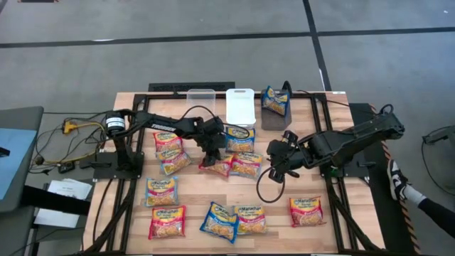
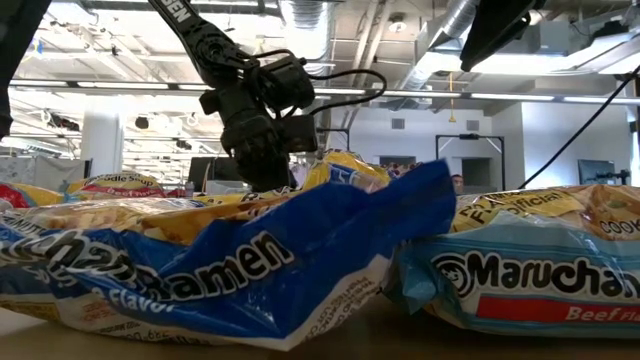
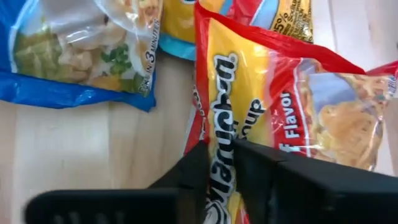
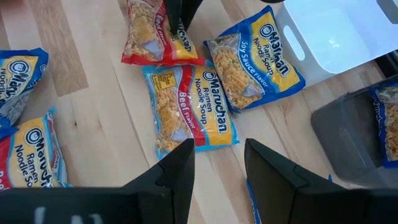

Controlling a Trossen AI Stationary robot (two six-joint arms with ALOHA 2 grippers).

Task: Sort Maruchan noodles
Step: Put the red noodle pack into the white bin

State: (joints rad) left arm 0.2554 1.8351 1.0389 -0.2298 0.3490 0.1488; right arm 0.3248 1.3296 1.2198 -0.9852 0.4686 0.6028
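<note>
Maruchan noodle packets lie scattered over the wooden table (image 1: 192,206). My left gripper (image 1: 212,158) is at the table's middle, shut on a red packet (image 1: 217,167), also seen in the right wrist view as the red packet (image 4: 152,37). A light-blue-edged beef packet (image 1: 246,164) lies beside it, and a blue packet (image 1: 239,136) lies beyond. My right gripper (image 4: 217,165) hangs open above the table right of the middle, near the beef packet (image 4: 189,109), touching nothing. My left gripper pinches the red packet between its two fingers (image 3: 273,180) at the yellow logo strip (image 3: 221,158), near one end of the packet. The fingers come slanting down from above. The strip stands up creased at the fingers; the packet's other end (image 4: 140,53) lies on the table.
At the far edge stand a clear bin (image 1: 201,99), a white bin (image 1: 240,107) and a dark bin (image 1: 276,119) with a blue packet (image 1: 276,99) in it. Further packets lie at the left (image 1: 168,144) and along the near side (image 1: 219,222), (image 1: 306,211).
</note>
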